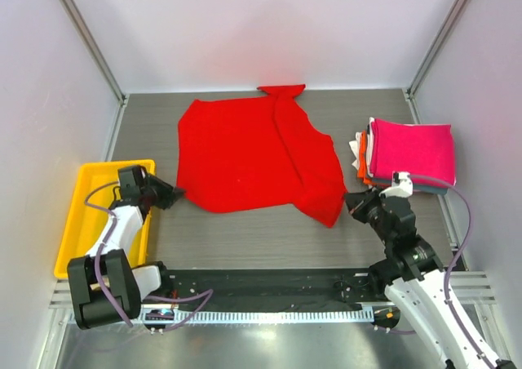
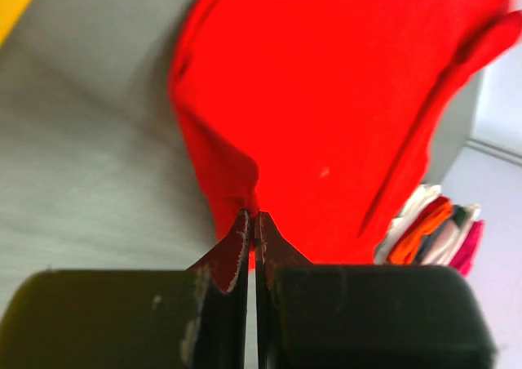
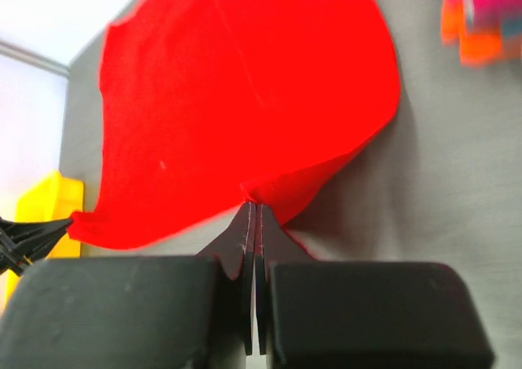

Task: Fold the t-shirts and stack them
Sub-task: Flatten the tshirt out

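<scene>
The bright red t-shirt (image 1: 253, 153) lies spread on the table, partly folded along its right side. My left gripper (image 1: 175, 193) is shut on its near left corner; in the left wrist view red cloth (image 2: 326, 100) is pinched at the fingertips of that gripper (image 2: 251, 220). My right gripper (image 1: 352, 206) is shut on the shirt's near right corner, and the right wrist view shows the cloth (image 3: 245, 100) pinched at that gripper (image 3: 255, 206). A stack of folded t-shirts (image 1: 410, 151), magenta-pink on top with orange, white and grey-blue below, sits at the right.
A yellow plastic tray (image 1: 72, 222) lies at the left edge beside my left arm. White walls close in the back and both sides. The folded stack also shows in the left wrist view (image 2: 432, 234) and the right wrist view (image 3: 481, 18).
</scene>
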